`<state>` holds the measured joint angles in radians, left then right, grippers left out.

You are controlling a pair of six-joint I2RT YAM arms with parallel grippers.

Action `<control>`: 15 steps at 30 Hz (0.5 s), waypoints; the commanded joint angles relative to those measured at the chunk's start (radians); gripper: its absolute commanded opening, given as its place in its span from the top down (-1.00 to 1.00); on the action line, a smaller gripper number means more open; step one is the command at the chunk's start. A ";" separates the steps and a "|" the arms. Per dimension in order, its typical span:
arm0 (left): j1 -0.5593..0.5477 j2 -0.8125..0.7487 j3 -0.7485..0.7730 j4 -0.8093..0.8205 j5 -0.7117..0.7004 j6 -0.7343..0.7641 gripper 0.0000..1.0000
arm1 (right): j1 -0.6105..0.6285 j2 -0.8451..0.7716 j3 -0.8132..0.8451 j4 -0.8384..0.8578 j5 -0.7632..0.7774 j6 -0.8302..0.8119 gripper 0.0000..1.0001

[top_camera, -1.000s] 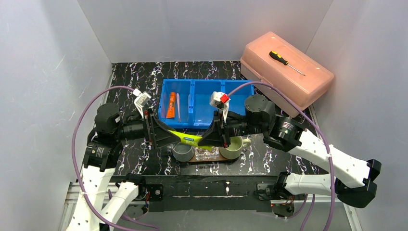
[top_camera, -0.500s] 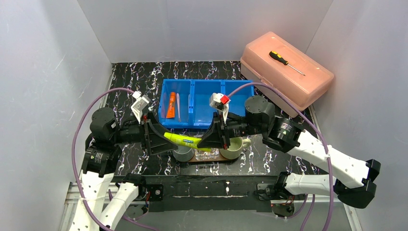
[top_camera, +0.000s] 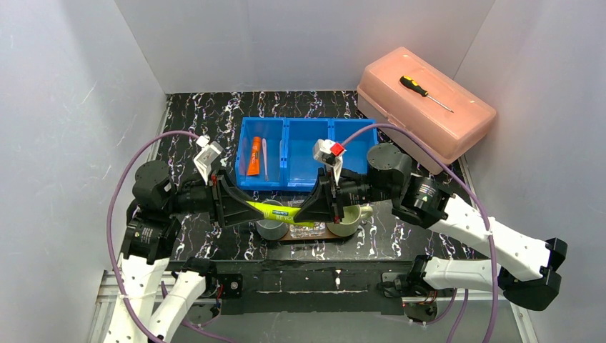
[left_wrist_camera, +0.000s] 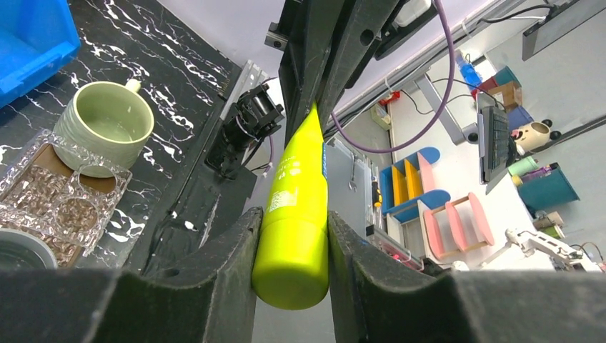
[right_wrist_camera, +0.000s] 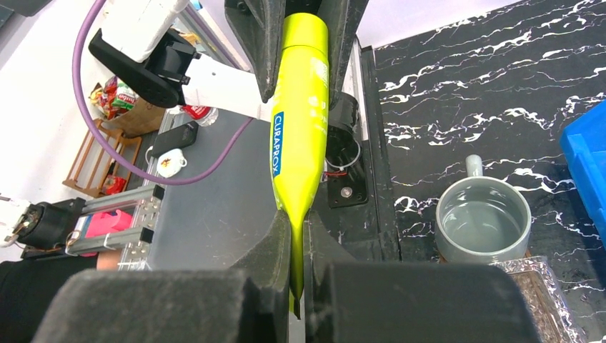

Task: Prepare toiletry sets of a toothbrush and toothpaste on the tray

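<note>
The left end effector [left_wrist_camera: 293, 223] is clamping the green tube [left_wrist_camera: 299, 179] at its cap end; the right end effector [right_wrist_camera: 296, 223] is pinching its flat tail.

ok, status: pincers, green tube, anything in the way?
Both shut: left pincer on green tube cap end, right pincer on crimped end. Tube airborne over the mugs. Below, grey mug and pale green mug empty; nothing blocking.
</note>
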<state>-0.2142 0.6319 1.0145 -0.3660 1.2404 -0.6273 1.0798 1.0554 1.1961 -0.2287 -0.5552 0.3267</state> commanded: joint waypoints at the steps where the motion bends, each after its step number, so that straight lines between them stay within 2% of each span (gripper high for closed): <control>1: -0.005 -0.018 -0.006 0.028 -0.023 -0.010 1.00 | -0.003 -0.024 0.006 0.069 0.023 0.012 0.96; 4: -0.005 -0.039 -0.017 0.069 -0.066 -0.052 1.00 | -0.003 -0.034 -0.014 0.094 0.046 0.024 0.81; 15: -0.005 -0.110 -0.112 0.317 -0.181 -0.293 1.00 | -0.003 -0.117 -0.124 0.294 0.105 0.083 -0.03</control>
<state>-0.2180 0.5461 0.9199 -0.1822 1.1080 -0.8154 1.0794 0.9867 1.0935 -0.0772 -0.4881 0.3870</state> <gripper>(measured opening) 0.329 0.470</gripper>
